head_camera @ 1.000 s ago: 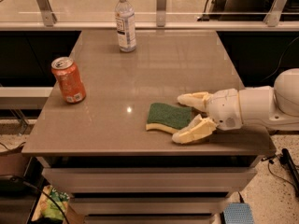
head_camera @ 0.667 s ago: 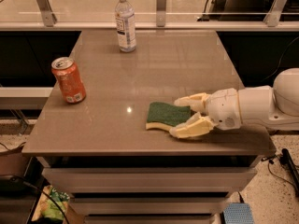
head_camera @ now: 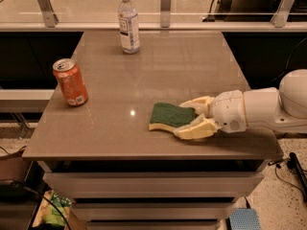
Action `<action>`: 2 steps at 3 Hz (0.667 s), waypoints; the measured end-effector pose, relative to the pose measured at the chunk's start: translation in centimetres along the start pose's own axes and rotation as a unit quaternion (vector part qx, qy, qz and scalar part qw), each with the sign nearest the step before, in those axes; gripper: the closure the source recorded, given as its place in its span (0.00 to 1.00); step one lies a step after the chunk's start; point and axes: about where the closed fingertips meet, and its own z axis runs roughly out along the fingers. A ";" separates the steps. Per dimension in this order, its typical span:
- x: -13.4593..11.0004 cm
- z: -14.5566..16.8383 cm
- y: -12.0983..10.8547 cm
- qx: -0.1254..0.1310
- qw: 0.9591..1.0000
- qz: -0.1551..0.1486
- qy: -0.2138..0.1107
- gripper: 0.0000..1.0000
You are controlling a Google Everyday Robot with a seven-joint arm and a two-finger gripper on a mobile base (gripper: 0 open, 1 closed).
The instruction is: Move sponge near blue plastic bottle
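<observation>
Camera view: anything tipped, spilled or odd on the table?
Nothing stands out: blue plastic bottle and soda can stand upright, sponge lies flat, gripper sits at its right end.

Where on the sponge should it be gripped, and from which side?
Grip the sponge across its two long edges at the end on the picture's right, coming in low from that side. It lies flat, green side up, and the hand sits at that end.
</observation>
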 end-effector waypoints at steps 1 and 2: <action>-0.1 0.0 0.0 0.000 1.000 0.000 0.000 1.00; -0.1 0.0 0.0 0.000 1.000 0.000 0.000 1.00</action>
